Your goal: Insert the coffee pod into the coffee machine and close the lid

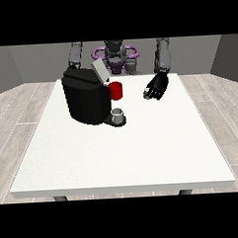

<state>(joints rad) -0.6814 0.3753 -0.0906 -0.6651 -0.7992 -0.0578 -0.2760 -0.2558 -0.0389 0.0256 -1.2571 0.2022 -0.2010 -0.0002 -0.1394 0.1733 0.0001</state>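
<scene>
Coffee machine lid up, hand at view's right hovering, holds nothing

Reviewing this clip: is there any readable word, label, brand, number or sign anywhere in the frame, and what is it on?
None can be read. The black coffee machine, its raised grey lid, the red thing at the machine, the grey thing on its base, the white table and the hand at the view's right show no print.

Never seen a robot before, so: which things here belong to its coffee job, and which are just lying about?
Job: coffee machine, its raised lid, robot hand at the view's right, grey cup.
Just there: red thing at the machine, white table.
</scene>
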